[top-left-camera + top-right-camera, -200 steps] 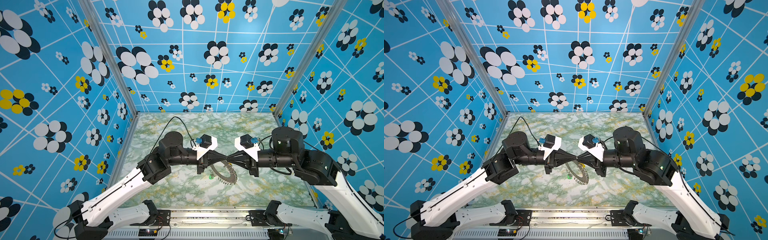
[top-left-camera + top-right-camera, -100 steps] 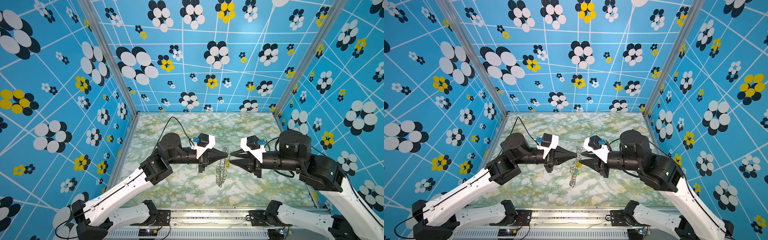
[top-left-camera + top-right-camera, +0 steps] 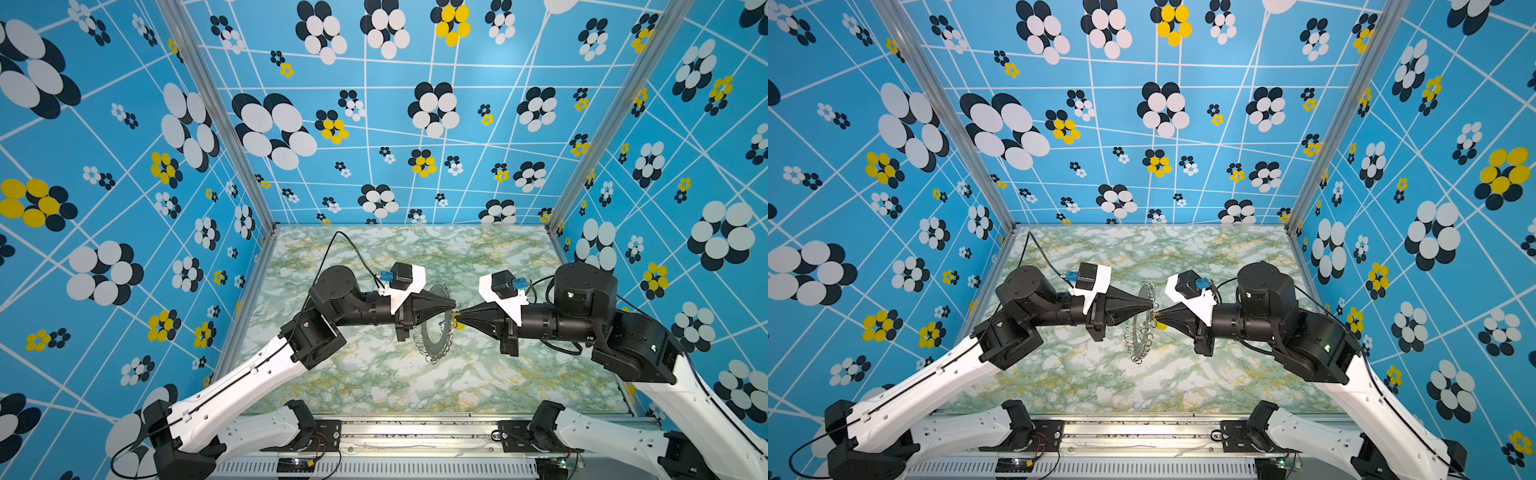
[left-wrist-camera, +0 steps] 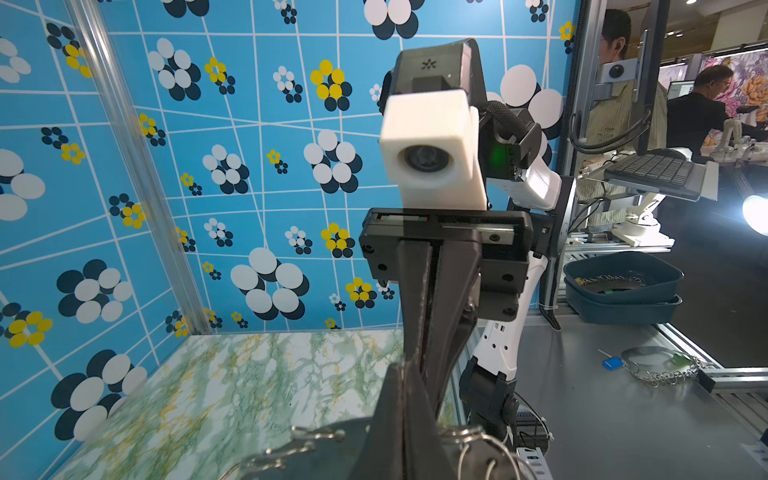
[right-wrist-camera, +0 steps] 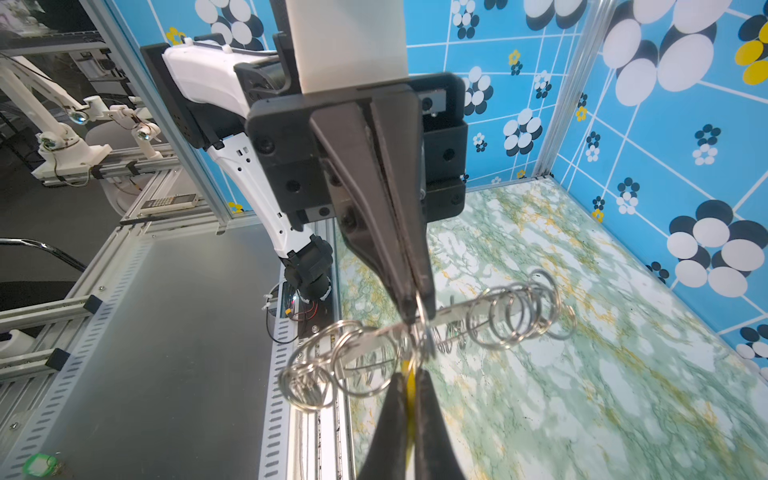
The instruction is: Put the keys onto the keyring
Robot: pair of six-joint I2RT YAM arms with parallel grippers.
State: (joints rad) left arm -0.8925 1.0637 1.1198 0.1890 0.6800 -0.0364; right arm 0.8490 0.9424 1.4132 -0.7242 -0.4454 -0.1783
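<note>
Where both top views show the enclosure, a green-and-white marbled tabletop (image 3: 374,374) lies between blue flower-patterned walls (image 3: 872,166). The flat grey keyring (image 3: 434,332), rimmed with wire loops, stands on edge above mid-table; the left gripper (image 3: 453,302) is closed on its rim. In the left wrist view, those dark tapered fingers (image 4: 411,415) meet without a gap. In the right wrist view, the right gripper (image 5: 409,386) pinches the yellow key (image 5: 410,384) against the keyring.

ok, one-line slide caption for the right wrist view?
Right claw pinching the yellow key tag against the keyring, which the left claw holds above the table.
</note>
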